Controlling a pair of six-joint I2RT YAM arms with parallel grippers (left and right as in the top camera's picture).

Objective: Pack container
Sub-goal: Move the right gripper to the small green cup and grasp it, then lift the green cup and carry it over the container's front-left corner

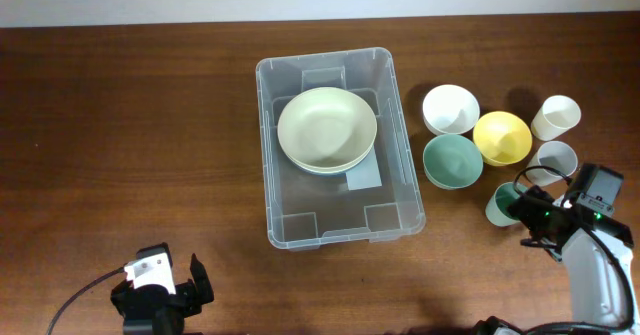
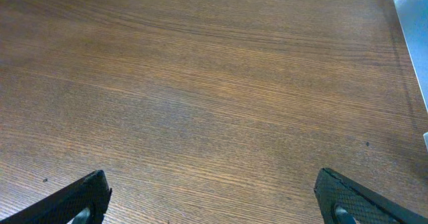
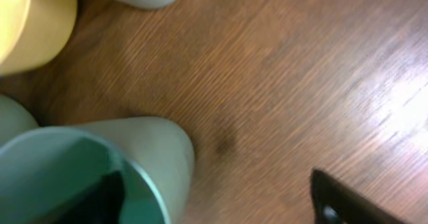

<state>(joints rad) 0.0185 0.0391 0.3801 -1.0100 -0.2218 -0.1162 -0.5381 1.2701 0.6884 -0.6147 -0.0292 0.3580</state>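
Note:
The clear plastic container (image 1: 395, 190) stands at the table's middle. Inside it a cream bowl (image 1: 327, 127) is stacked on a pale bowl. A corner of the container shows in the left wrist view (image 2: 409, 10). My left gripper (image 1: 160, 287) is at the front left, far from the container, open and empty over bare wood (image 2: 210, 198). My right gripper (image 1: 522, 209) is open at a green cup (image 1: 500, 203). In the right wrist view one finger is inside the green cup (image 3: 150, 154) and the other is outside it, so the cup wall is between the jaws (image 3: 221, 200).
To the right of the container stand a white bowl (image 1: 450, 108), a yellow bowl (image 1: 502, 137), a teal bowl (image 1: 452, 161), a white cup (image 1: 556, 117) and a grey cup (image 1: 553, 161). The yellow bowl (image 3: 30, 23) is close to the green cup.

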